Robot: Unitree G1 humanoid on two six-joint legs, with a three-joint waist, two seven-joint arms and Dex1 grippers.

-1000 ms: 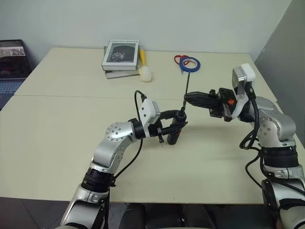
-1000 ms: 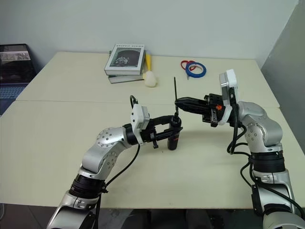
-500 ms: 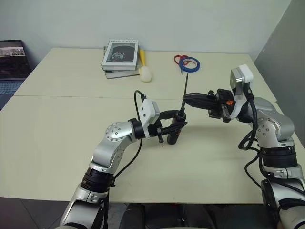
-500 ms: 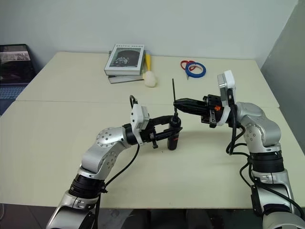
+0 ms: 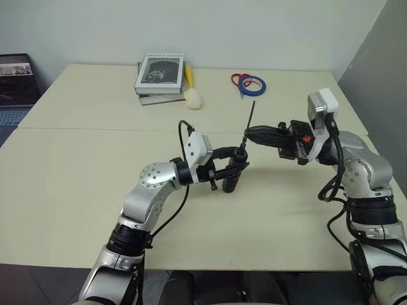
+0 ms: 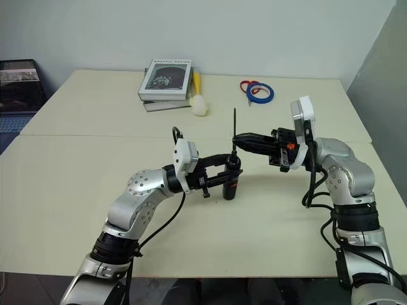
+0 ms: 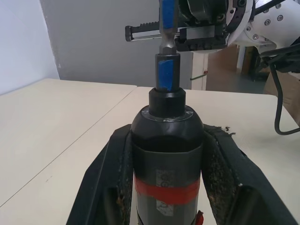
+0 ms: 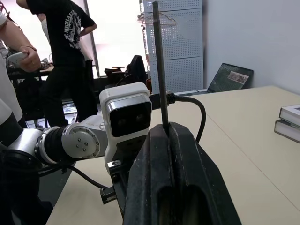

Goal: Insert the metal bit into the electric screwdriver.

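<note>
Metal bit [image 5: 250, 119] stands above electric screwdriver [image 5: 233, 176] — mid-table [image 5: 76, 165].

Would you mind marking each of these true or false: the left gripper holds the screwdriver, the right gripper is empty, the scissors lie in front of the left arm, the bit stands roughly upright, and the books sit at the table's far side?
1. The left gripper is shut on the electric screwdriver. True.
2. The right gripper is empty. False: it is shut on the metal bit.
3. The scissors lie just in front of the left arm. False: they lie at the table's far side, by the roll of blue tape.
4. The metal bit stands roughly upright above the screwdriver's top. True.
5. The books sit at the far side of the table. True.
</note>
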